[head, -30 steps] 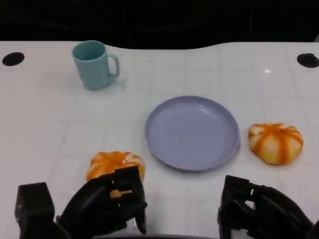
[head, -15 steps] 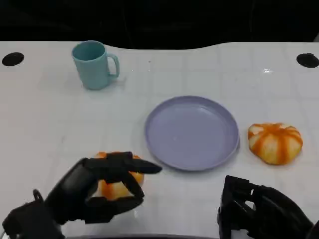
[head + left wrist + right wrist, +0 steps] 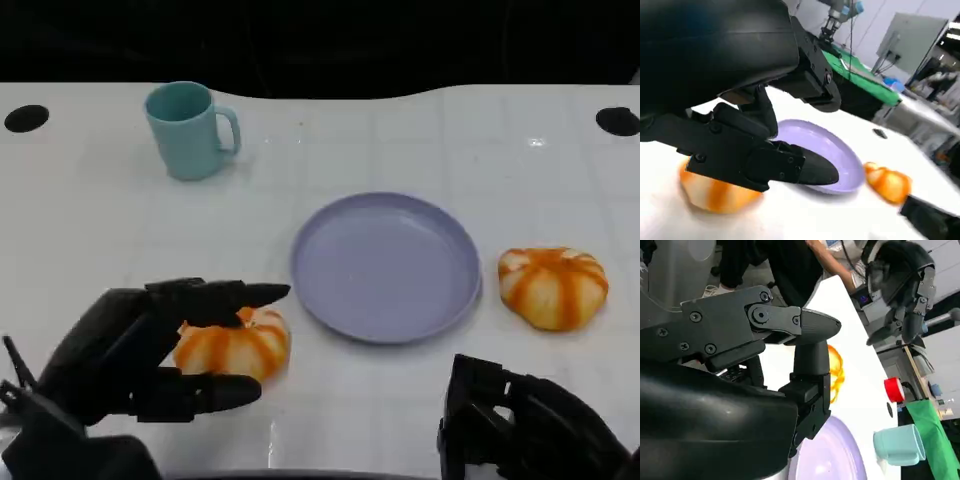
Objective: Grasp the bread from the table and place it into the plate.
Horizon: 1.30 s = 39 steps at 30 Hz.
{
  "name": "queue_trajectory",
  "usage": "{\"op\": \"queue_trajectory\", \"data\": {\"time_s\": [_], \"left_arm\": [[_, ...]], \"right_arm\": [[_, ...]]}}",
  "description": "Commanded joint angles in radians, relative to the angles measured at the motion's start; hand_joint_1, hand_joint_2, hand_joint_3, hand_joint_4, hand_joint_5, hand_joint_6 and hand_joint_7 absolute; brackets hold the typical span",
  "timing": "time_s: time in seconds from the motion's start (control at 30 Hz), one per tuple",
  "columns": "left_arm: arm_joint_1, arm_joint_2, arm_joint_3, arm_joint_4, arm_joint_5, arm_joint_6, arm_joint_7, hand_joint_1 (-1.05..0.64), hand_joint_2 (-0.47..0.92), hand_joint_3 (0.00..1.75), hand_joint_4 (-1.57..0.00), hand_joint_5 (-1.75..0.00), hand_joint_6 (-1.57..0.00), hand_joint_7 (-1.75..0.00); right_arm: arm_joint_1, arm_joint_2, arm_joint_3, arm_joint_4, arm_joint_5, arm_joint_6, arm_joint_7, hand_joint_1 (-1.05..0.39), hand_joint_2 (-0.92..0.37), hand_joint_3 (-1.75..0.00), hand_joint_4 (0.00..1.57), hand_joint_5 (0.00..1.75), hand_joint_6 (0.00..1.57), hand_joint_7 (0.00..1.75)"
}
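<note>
Above bread (image 3: 232,346), left hand (image 3: 150,350), fingers apart

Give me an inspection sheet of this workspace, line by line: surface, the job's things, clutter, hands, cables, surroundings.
Surface: white table, two black round marks near its far corners.
Job's things: purple plate with nothing in it; one orange-striped bread on the table at the plate's near left, a second bread to its right.
Clutter: teal mug, upright, far left.
Hands: left hand spread above the near bread, fingers apart, grip not closed; right hand at the near edge, holding nothing, finger pose unclear.
Cables: nothing seen on the table.
Surroundings: person beside the table, green-topped bench, monitor in the wrist views.
</note>
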Motion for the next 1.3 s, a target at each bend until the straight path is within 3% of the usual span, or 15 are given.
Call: {"op": "queue_trajectory", "data": {"time_s": [0.03, 0.27, 0.63, 1.17, 1.3], "left_arm": [[-0.002, 0.062, 0.003, -0.052, 0.171, 0.026, 0.090, -0.74, 0.92, 0.22, -0.56, -0.35, -0.49, 0.00], [-0.023, 0.109, -0.073, -0.127, 0.431, 0.215, 0.053, -0.77, 0.92, 0.21, -0.54, -0.24, -0.39, 0.00], [-0.112, 0.095, -0.237, -0.092, 0.593, 0.426, -0.037, -0.80, 0.92, 0.11, -0.52, -0.14, -0.32, 0.00], [-0.283, 0.054, -0.422, 0.274, 0.577, 0.520, 0.007, -0.79, 0.92, 0.07, -0.50, -0.10, -0.31, -0.01], [-0.308, 0.042, -0.447, 0.396, 0.555, 0.493, 0.109, -0.70, 0.90, 0.03, -0.56, -0.13, -0.37, -0.03]], "right_arm": [[0.002, -0.005, -0.016, -0.005, 0.004, -0.012, -0.006, -0.52, -0.92, -0.46, 0.60, 1.75, 0.38, 1.75], [-0.001, -0.004, -0.010, -0.005, -0.002, -0.017, -0.009, -0.52, -0.92, -0.47, 0.60, 1.75, 0.38, 1.75], [-0.007, -0.005, -0.012, 0.005, 0.000, -0.030, 0.001, -0.52, -0.92, -0.48, 0.61, 1.75, 0.39, 1.75], [-0.003, -0.008, -0.009, 0.003, -0.001, -0.041, 0.005, -0.52, -0.92, -0.49, 0.61, 1.75, 0.38, 1.75], [-0.004, -0.011, -0.010, 0.004, 0.003, -0.037, 0.010, -0.52, -0.92, -0.49, 0.61, 1.75, 0.38, 1.75]]}}
